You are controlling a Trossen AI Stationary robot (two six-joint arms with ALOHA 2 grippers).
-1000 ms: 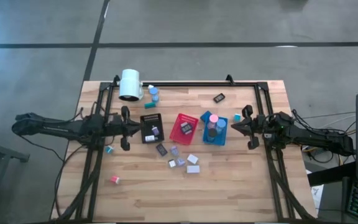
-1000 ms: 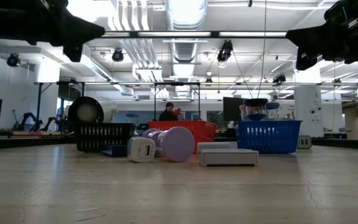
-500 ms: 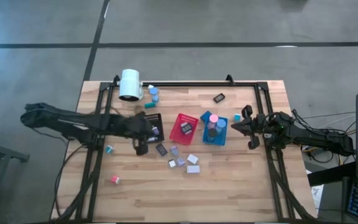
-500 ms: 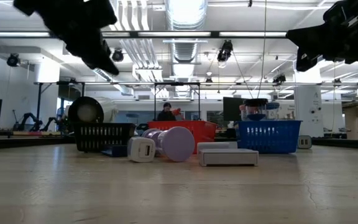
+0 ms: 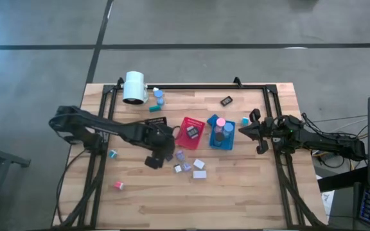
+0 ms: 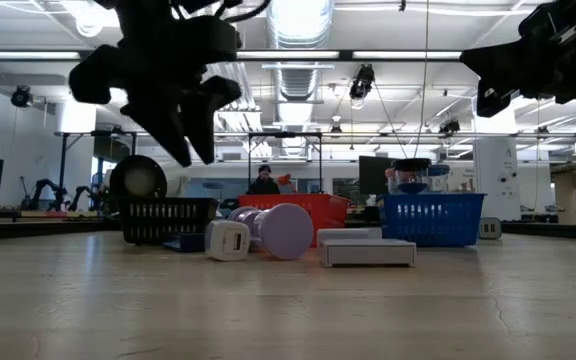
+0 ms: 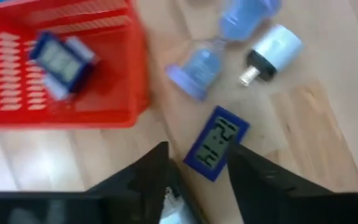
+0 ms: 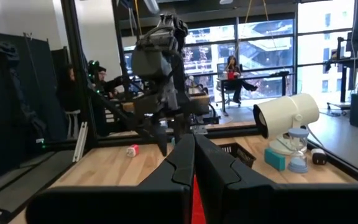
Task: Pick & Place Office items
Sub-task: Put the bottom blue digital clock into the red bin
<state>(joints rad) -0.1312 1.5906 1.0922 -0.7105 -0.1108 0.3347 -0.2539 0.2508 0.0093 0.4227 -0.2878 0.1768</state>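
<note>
My left gripper (image 7: 197, 155) stands open, pointing down, above a small dark-blue digital clock (image 7: 219, 142) that lies flat on the wood. In the low view this gripper (image 6: 196, 140) hangs well above the table. Beside it are the red tray (image 5: 190, 131), which holds a small clock (image 7: 58, 59), and, outside the tray, a lavender hourglass-like piece (image 7: 194, 71) and a white plug (image 7: 272, 50). More small white and lavender blocks (image 5: 194, 168) lie toward the near edge. My right gripper (image 5: 257, 131) waits shut at the table's right side, off the table top.
A blue tray (image 5: 222, 133) with round caps stands right of the red one, and a black tray (image 5: 156, 121) is partly under my left arm. A big white cylinder (image 5: 133, 86) lies at the far left. Stray bits: teal (image 5: 113, 154), pink (image 5: 119, 185), black (image 5: 226, 101).
My left arm has swung from the table's left side toward the middle, past the black tray. Its gripper has tipped from level to pointing down and has opened. Nothing on the table has moved.
</note>
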